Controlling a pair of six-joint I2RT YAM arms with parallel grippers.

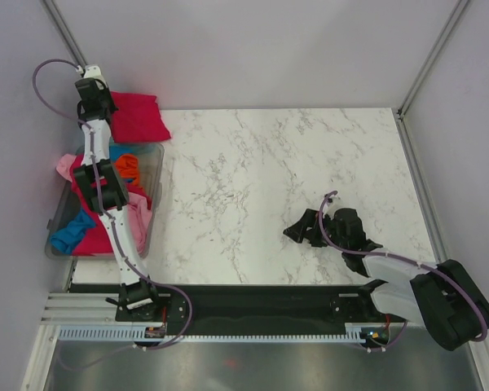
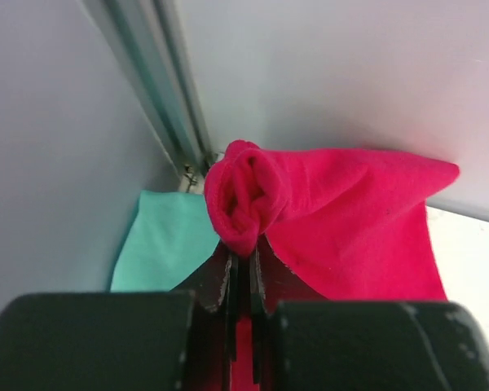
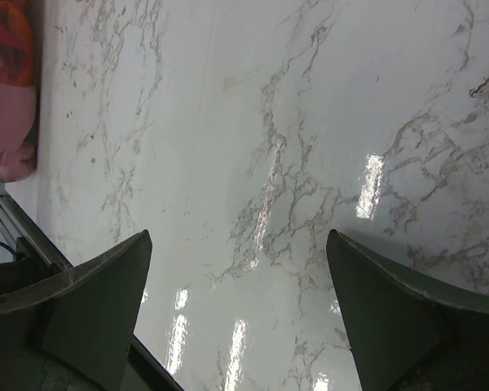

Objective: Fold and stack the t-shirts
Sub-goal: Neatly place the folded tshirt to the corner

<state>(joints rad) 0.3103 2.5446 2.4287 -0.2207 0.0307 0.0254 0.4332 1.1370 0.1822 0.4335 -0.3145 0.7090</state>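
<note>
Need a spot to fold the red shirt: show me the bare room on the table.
The marble between the bin and the open right pincer is bare, back to the rear wall. Crowded: the left edge, where the bin holds heaped shirts, and the far-left corner, where the left pincer grips the red shirt.

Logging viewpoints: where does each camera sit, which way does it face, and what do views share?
Top external: above, behind the bases, looking down on the table; left arm and right arm show.
Left wrist: faces the far-left corner; its shut left pincer pinches the crimson shirt.
Right wrist: looks down at the table; its open right pincer shows.
Shared: crimson shirt, top and left wrist.
</note>
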